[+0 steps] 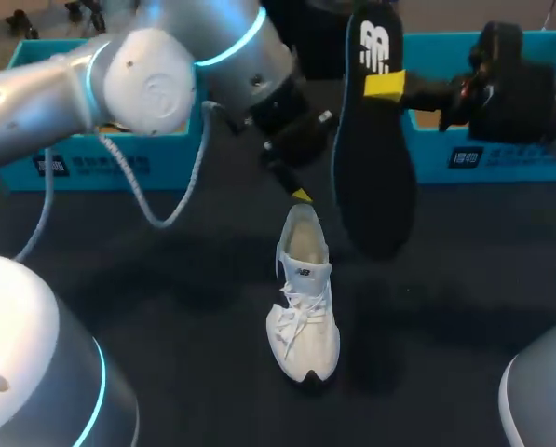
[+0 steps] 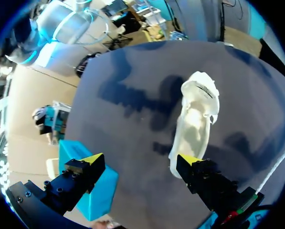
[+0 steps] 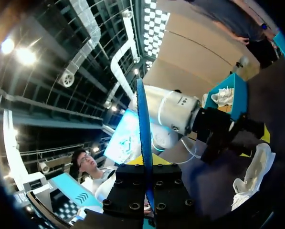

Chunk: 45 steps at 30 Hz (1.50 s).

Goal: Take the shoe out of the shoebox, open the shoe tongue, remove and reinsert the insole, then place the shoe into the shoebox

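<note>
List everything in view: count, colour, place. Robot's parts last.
table: one, dark, under everything
shoe: one, white, upright mid-table, toe toward the near edge
insole: one, black, raised above the table, right of the shoe in the head view
shoeboxes: two, teal, far edge, one each side
left tool: one, black with yellow tips, open, one tip at the shoe's heel
right tool: one, same colours, shut on the insole
</note>
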Each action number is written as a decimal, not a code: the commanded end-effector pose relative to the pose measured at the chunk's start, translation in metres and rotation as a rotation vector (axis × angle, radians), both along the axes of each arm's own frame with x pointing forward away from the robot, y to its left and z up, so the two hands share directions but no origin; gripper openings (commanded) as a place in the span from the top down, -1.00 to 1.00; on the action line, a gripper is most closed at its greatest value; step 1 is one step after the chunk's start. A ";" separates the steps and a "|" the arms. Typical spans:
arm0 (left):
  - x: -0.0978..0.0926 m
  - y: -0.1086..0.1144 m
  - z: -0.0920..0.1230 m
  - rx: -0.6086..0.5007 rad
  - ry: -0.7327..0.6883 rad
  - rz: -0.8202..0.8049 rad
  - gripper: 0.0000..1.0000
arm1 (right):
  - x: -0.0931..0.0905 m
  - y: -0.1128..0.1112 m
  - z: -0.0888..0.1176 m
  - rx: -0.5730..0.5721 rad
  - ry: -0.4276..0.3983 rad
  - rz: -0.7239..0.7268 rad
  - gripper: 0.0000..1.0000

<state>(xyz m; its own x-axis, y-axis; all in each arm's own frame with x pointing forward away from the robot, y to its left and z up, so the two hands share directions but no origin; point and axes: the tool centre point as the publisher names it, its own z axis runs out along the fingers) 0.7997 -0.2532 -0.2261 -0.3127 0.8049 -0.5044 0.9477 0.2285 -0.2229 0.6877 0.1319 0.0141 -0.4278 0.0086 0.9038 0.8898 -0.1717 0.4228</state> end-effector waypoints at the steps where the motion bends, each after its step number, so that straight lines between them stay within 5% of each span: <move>1: 0.007 0.020 0.006 -0.325 -0.043 0.077 -1.00 | 0.013 -0.006 -0.005 -0.006 0.143 -0.058 1.00; 5: 0.012 0.027 0.021 -0.434 0.028 0.139 -1.00 | 0.017 -0.008 -0.008 0.022 0.151 -0.104 1.00; 23: 0.012 0.027 0.021 -0.434 0.028 0.139 -1.00 | 0.017 -0.008 -0.008 0.022 0.151 -0.104 1.00; 30: 0.012 0.027 0.021 -0.434 0.028 0.139 -1.00 | 0.036 0.003 -0.023 -0.025 0.311 -0.111 1.00; 45: 0.006 0.034 0.058 -0.799 -0.207 -0.080 -1.00 | 0.079 -0.002 -0.048 0.002 0.555 -0.125 1.00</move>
<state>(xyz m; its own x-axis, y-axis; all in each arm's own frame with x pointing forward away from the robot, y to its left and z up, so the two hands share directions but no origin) 0.8094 -0.2244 -0.1630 -0.1372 0.3231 -0.9364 0.9903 0.0220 -0.1375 0.7552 0.1217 -0.0338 0.1015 0.0144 0.9947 0.9522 -0.2909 -0.0930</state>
